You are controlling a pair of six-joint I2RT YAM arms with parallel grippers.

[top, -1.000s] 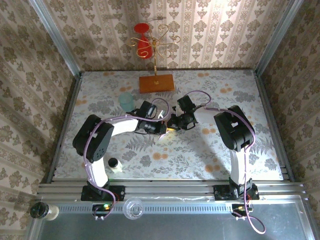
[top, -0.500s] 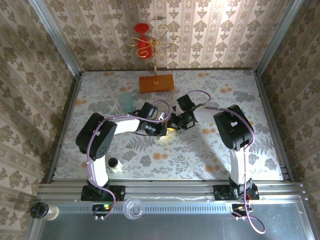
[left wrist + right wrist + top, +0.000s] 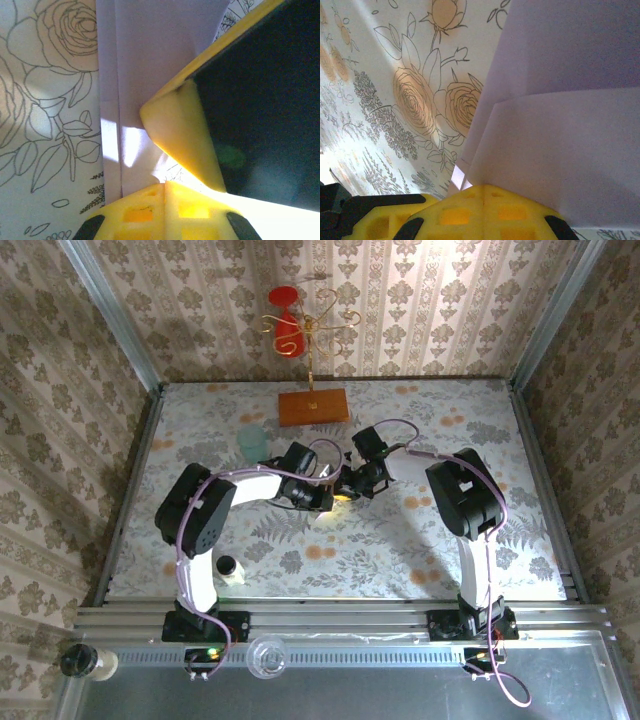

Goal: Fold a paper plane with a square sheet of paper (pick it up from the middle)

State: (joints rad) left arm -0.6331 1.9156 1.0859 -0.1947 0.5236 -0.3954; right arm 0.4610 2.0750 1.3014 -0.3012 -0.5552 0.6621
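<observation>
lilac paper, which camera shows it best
Right wrist: the folded lilac paper lies wide and close, its layered edges clear. Left wrist shows a narrower strip, partly shadowed. From above, the arms crowd over it.

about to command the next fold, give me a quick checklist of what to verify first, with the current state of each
1. Left gripper jaws shut: ok
2. Right gripper jaws shut: ok
3. Paper already shows stacked folded layers: ok
4. Paper actually pinched by either gripper, not just pressed: cannot tell
5. Cup standing apart from both grippers: ok
</observation>
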